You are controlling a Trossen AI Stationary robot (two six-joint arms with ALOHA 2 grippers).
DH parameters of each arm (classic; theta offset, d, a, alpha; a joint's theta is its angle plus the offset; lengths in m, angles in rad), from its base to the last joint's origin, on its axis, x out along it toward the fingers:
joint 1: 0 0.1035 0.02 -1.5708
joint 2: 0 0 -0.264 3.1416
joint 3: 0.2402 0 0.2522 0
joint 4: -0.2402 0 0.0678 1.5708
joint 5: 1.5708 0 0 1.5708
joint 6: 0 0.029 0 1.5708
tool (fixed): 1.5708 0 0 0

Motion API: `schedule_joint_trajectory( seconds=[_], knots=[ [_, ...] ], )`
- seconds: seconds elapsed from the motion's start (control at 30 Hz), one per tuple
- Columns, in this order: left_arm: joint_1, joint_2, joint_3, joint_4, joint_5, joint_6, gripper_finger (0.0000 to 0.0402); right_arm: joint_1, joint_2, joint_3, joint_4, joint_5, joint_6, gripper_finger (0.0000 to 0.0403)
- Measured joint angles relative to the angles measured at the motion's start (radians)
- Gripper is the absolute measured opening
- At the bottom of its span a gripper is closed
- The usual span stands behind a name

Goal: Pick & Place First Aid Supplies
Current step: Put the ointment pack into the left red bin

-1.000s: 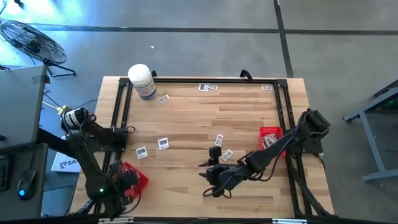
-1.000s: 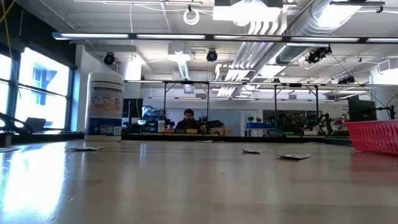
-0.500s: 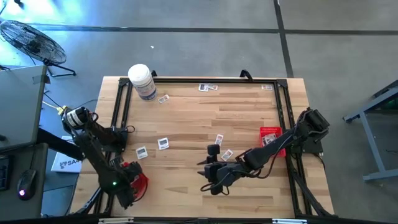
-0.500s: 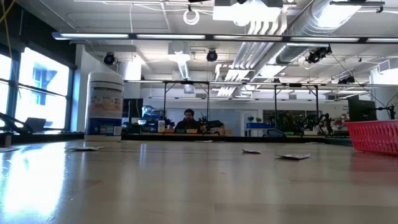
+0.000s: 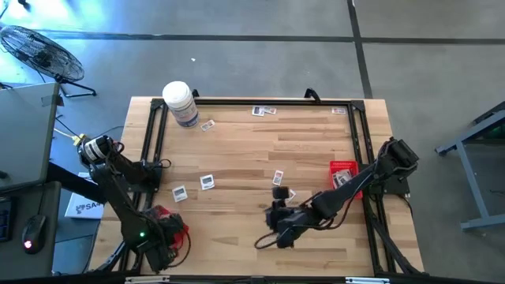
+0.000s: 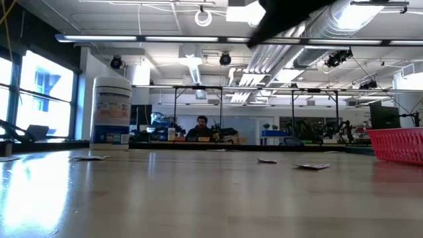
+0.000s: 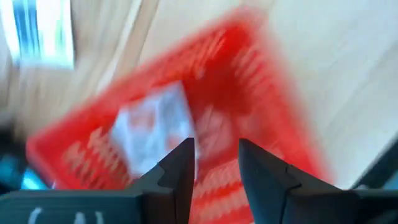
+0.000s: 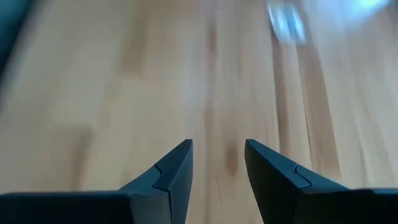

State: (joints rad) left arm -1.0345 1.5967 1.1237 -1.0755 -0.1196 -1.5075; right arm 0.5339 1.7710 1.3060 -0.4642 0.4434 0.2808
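Note:
Small white first aid packets lie flat on the wooden table: two at the left middle, two near the centre, others along the far edge. My left gripper hovers open over a red tray at the near left corner. One white packet lies in that tray. My right gripper stands open over bare wood near the table's middle, with one packet farther ahead.
A large white jar stands at the far left corner. A second red tray sits at the right, beside the right arm. A black frame runs along the table's edges. Part of a dark arm crosses the low view's top.
My left arm has swung a little toward the table's right, along the near edge, over the red tray. My right gripper has shifted slightly toward the right, closer to the central packets. A dark arm part has come into the top of the low view.

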Motion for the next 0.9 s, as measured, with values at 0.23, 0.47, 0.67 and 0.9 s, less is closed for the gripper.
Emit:
schedule_joint_trajectory(
  seconds=[0.23, 0.47, 0.67, 0.9],
  knots=[
    [0.0, 0.0, 0.076, 0.13, -0.59, 0.293, 0.012, -0.032, 0.001, -0.134, -0.111, -0.048, 0.271, 0.014],
    [0.048, 0.0, 0.076, 0.198, -1.104, 0.581, 0.012, -0.078, 0.001, -0.259, -0.078, -0.08, 0.399, 0.014],
    [0.175, 0.001, 0.076, 0.207, -1.129, 0.612, 0.012, -0.104, 0.001, -0.32, 0.085, -0.061, 0.306, 0.014],
    [0.307, 0.002, 0.076, 0.214, -0.892, 0.567, 0.012, -0.123, 0.001, -0.391, 0.158, -0.07, 0.296, 0.014]
  ],
)
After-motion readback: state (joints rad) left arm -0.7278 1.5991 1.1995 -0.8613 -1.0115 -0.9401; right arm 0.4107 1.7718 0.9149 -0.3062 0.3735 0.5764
